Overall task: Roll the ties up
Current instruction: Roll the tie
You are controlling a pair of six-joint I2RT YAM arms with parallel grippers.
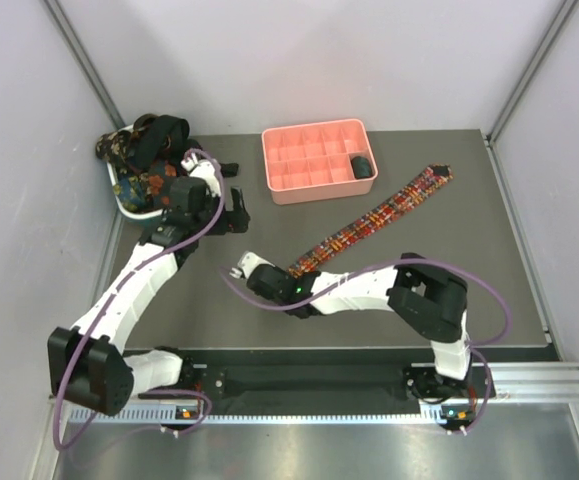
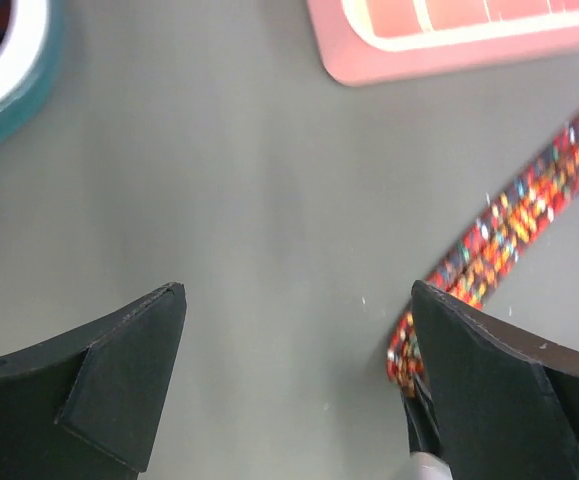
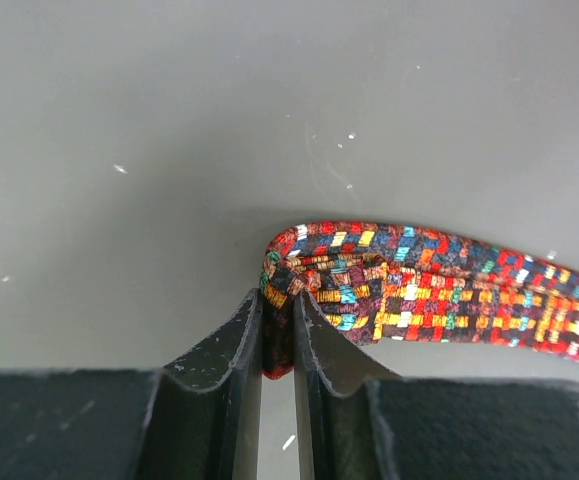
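Right gripper (image 3: 277, 300): fingers clamped on the folded narrow end of the plaid tie (image 1: 379, 215). The tie lies flat on the table (image 1: 269, 330), running diagonally toward the far right.

Left gripper (image 2: 294, 300): fingers spread, holding nothing, above the table beside that end.

Far side: the pink tray (image 1: 314, 190) contains one dark item (image 1: 362, 167), possibly a rolled tie. The basket (image 1: 127, 200) holds dark ties (image 1: 144, 150).

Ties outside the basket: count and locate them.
2: plaid tie across the table, end in the right gripper; dark rolled tie in the pink tray. More may be hidden.

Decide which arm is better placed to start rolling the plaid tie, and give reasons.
Right. The right gripper is shut on the folded end of the tie; the left gripper is open and holds nothing.
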